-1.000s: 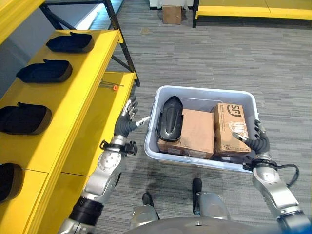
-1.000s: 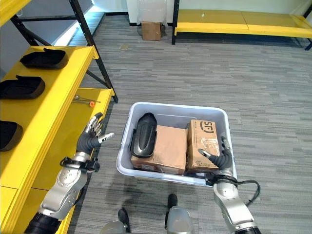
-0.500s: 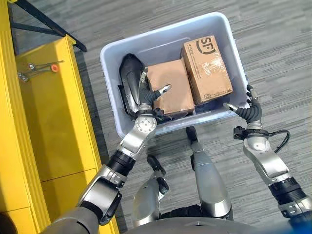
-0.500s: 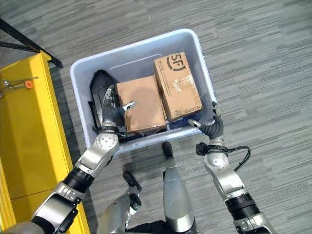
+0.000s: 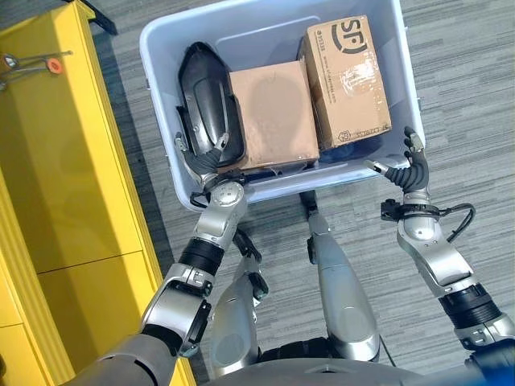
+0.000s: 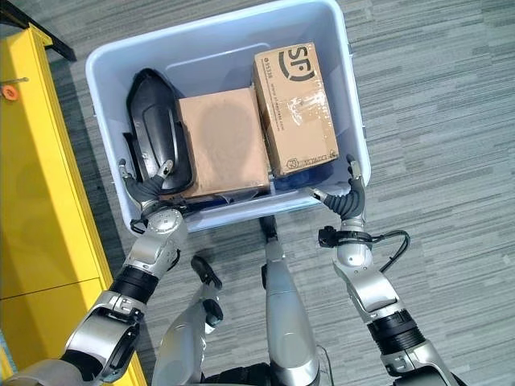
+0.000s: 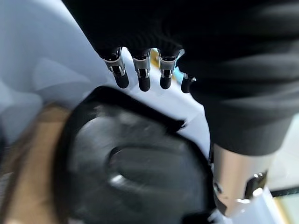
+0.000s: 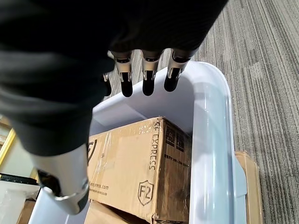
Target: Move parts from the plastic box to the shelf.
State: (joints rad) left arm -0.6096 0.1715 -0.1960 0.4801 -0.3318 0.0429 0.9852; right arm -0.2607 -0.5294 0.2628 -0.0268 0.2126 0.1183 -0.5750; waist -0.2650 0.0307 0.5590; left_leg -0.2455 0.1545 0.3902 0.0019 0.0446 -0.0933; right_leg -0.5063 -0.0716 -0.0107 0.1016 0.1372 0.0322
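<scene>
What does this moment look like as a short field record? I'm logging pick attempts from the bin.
container: pale blue plastic box on grey carpet
contents: black moulded plastic part on the box's left side; plain brown cardboard box in the middle; taped printed cardboard box on the right
left hand: open, at the black part's near end
right hand: open, at the box's near right corner
shelf: yellow shelf on the robot's left

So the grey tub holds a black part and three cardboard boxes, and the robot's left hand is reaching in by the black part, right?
Not quite: the left eye view shows two cardboard boxes in the plastic box, not three. The black part is there, with the left hand open beside it.
</scene>
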